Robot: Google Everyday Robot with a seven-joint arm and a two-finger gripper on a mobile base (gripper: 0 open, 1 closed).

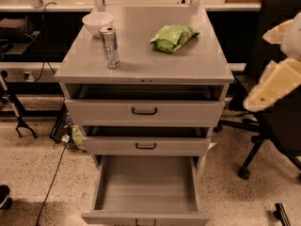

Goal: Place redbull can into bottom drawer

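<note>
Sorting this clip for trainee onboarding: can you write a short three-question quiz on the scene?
1. True or false: the tall slim silver redbull can stands upright on the grey metal cabinet top.
2. Which is pulled out farthest: A top drawer, B middle drawer, C deep grey bottom drawer?
3. Fill in: the cream-coloured gripper hovers at the picture's ___ edge, apart from the can.
Key: 1 true; 2 C; 3 right.

Pale arm (288, 32) at right edge, claw (265, 93) below it, angled down-left
</note>
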